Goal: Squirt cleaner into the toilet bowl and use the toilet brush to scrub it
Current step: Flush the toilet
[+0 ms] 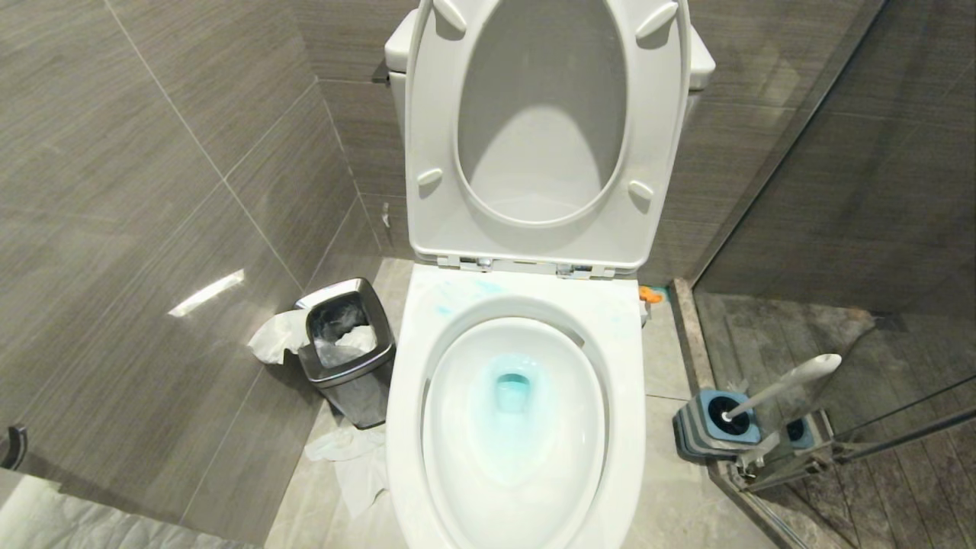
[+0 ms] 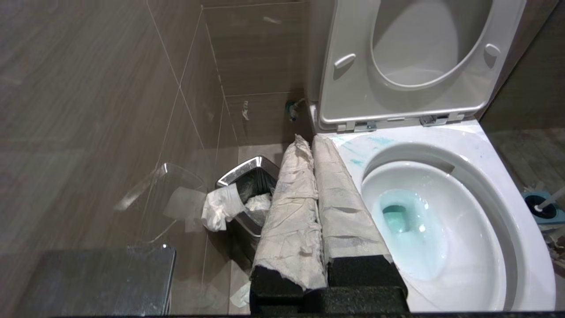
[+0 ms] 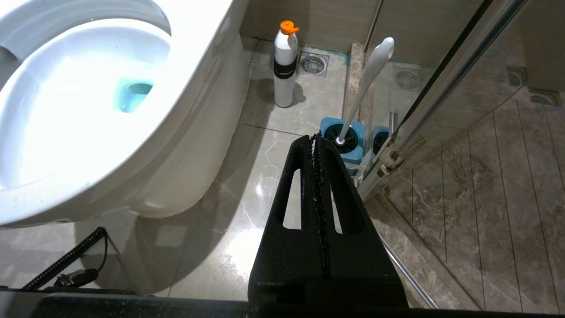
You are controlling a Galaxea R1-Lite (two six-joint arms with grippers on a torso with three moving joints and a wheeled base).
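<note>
We look down on the toilet bowl (image 1: 515, 427), its white seat and lid (image 1: 545, 130) raised upright against the cistern, chrome hinges at the back of the rim. The cleaner (image 1: 509, 393) shows as a turquoise tint in the water at the bottom of the basin, with pale blue smears on the back left of the flat rim. The toilet brush (image 1: 785, 385) stands on the floor to the right of the bowl, its black head down in the blue-and-grey holder (image 1: 717, 423) and its white handle leaning away from the bowl toward the glass shower partition (image 1: 839, 191). Only our left arm's white wrapping appears in our head view, at the bottom left corner. In the left wrist view, our left tool (image 2: 314, 143) has its two fingers (image 2: 291, 212), wrapped in white paper-like covering, pressed together and empty, over the left edge of the bowl. In the right wrist view, our right tool (image 3: 314, 138) is likewise closed, its black fingers meeting along a thin seam, holding nothing, above the floor with the brush holder just beyond its tip. A white bottle with an orange cap (image 3: 284, 64) stands upright on the floor beside the bowl's base, near a floor drain (image 3: 312, 64). To the left of the bowl sits a small steel bin (image 1: 347, 347) with crumpled tissue (image 1: 274, 335) hanging over its side and more on the floor.
</note>
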